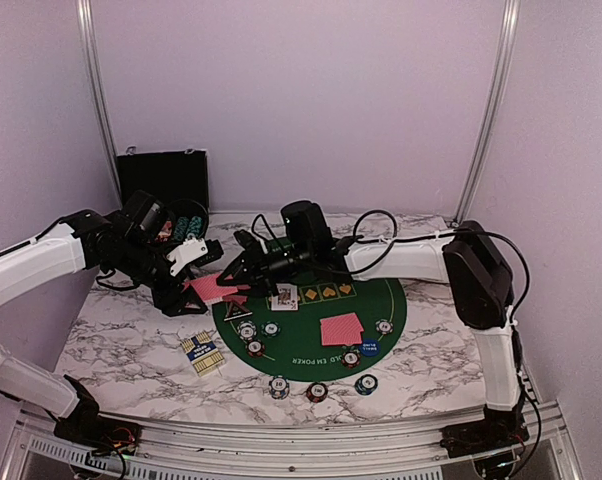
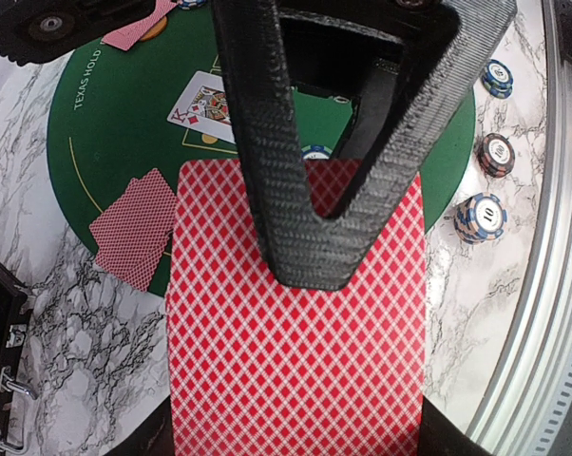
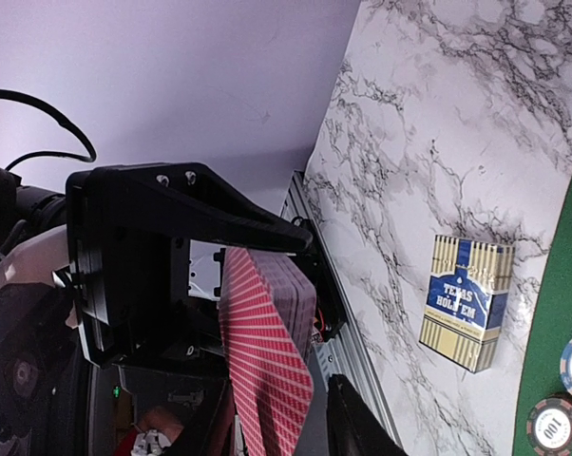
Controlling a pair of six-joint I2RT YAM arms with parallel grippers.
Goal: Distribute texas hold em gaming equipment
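Red-backed cards [image 2: 295,380] (a stack) clamped in left gripper [image 2: 310,275].

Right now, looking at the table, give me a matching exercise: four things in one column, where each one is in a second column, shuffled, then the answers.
Things
1. blue and gold card box
2. face-up king
3. red-backed deck
4. black case

Places
A. held in the left gripper
B. standing at the back left of the marble table
C. lying on the green mat
D. flat on the marble, beside the mat's left edge

Pairs: 1-D, 2-C, 3-A, 4-B
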